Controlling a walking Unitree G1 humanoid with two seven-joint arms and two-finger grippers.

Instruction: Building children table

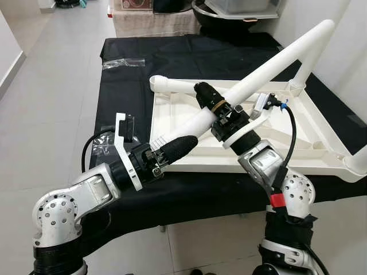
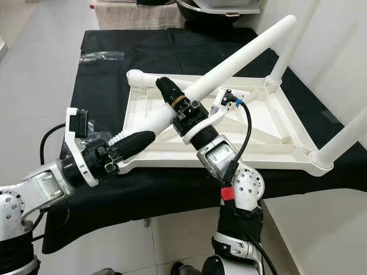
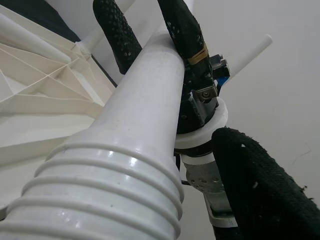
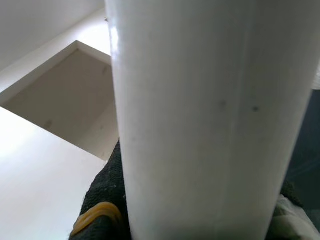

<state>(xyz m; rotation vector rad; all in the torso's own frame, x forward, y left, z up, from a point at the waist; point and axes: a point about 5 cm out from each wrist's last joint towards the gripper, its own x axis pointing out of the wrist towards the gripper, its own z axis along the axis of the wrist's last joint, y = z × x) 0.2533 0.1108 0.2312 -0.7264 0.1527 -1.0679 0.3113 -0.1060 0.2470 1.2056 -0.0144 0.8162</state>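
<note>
A long white tapered plastic table leg (image 1: 269,70) is held slanting toward 2 o'clock above the upturned white plastic tabletop (image 1: 298,134) on the black-draped bench (image 1: 129,80). Its ribbed lower end is beside the open left gripper (image 1: 172,150). Its middle is grasped by the right gripper (image 1: 209,98).

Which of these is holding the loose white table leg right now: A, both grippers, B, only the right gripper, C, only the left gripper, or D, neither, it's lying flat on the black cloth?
B: the left gripper is open beside the white table leg at its ribbed lower end, the right gripper clamps it further up, and the leg slants up over the upturned tabletop.
</note>
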